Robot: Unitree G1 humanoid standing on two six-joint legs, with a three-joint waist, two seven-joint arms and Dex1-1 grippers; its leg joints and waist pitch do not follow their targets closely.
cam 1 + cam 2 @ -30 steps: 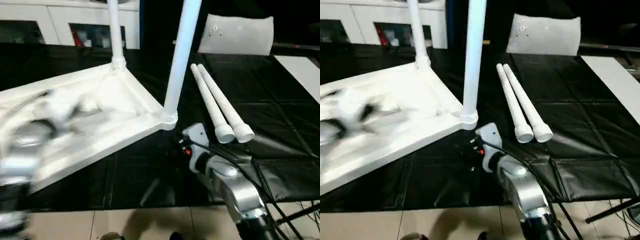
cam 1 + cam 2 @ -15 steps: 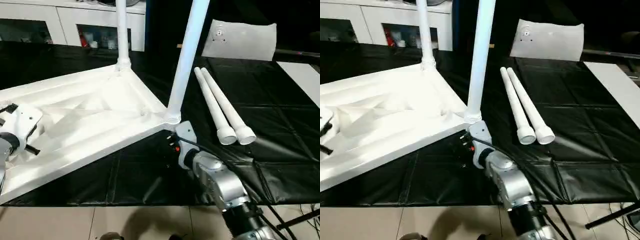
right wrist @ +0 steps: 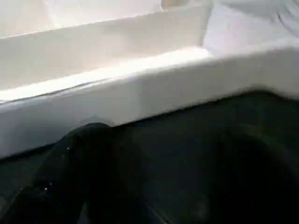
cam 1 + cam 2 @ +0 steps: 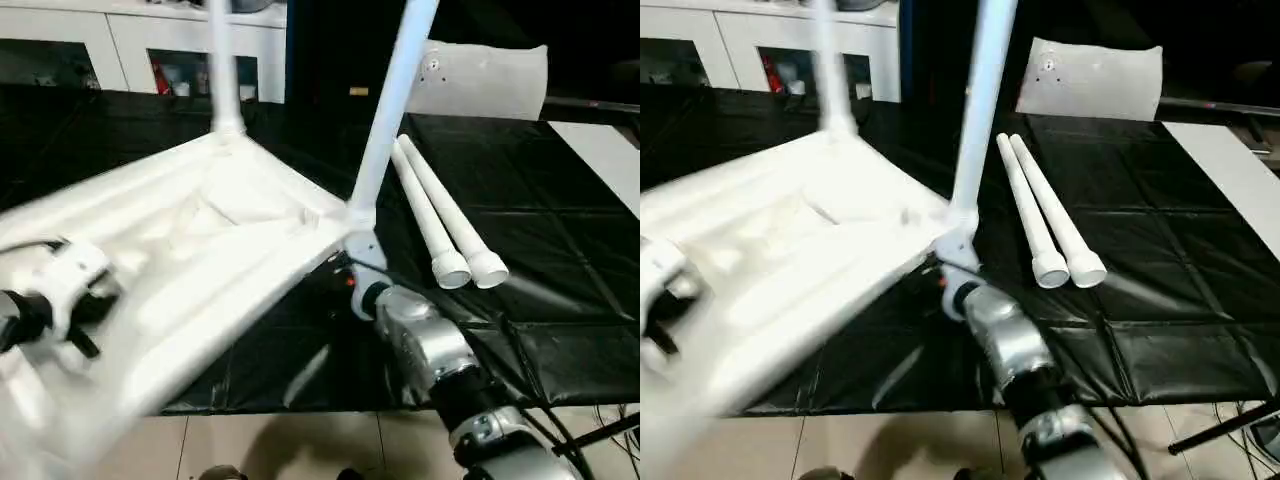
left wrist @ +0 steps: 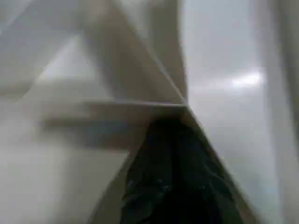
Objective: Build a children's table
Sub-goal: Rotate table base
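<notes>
Tabletop (image 4: 200, 240) inverted on black mat (image 4: 560, 260), near side tilted up, two legs (image 4: 385, 110) socketed. Left gripper (image 5: 168, 177) closed on tabletop rib. Right gripper (image 3: 154, 186) wide, empty, just below leg-bearing corner. Two loose legs (image 4: 440, 210) beside that corner, long axes running away from robot; right arm nearer.

The upturned table top (image 4: 210, 250) has tipped: its corner by the right arm (image 4: 425, 345) has risen off the black mat (image 4: 560, 280), and the fitted leg at that corner leans toward the loose legs. The right arm has pushed forward under that raised corner. The left gripper (image 4: 60, 300) has swung further in over the top's near edge.
</notes>
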